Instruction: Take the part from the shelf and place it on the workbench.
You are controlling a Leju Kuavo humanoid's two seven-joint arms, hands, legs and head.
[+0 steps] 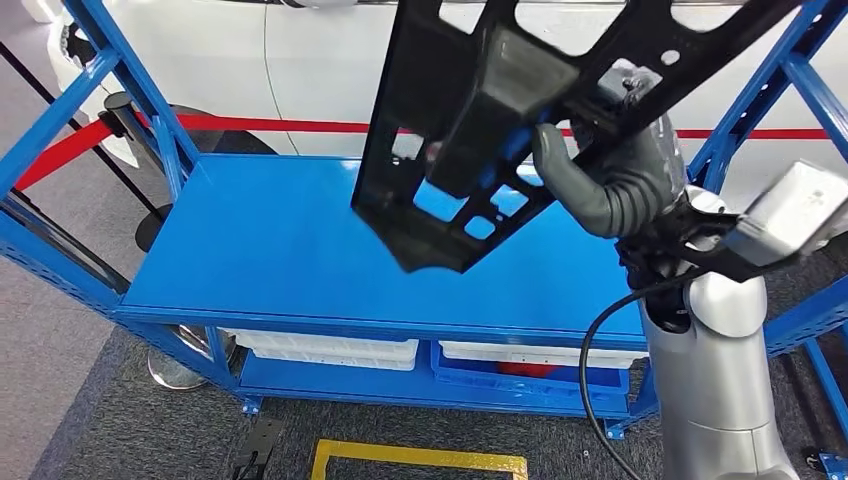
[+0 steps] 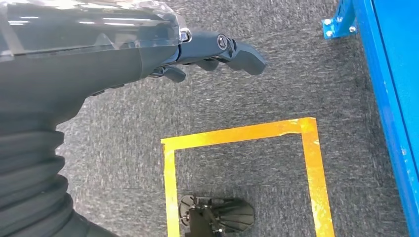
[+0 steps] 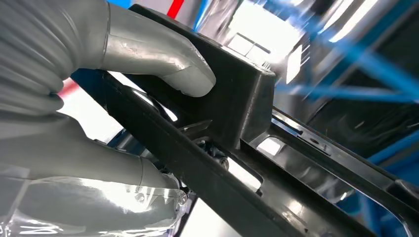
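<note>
White car [image 1: 300, 60] at 12 o'clock, behind red rope [image 1: 250, 125]. Two white bins [image 1: 330, 348] low down at 6 o'clock, something red [image 1: 527, 369] in right one. Yellow tape square [image 2: 237, 163] on grey carpet [image 2: 296, 74], at 6 o'clock. Small black thing [image 2: 216, 216] inside square.

Part [image 1: 470, 110]: I'm seeing a black plastic frame with cut-outs, hanging tilted above the blue shelf [image 1: 280, 250].
Grip: my right hand [image 1: 610, 185] is holding it.
</note>
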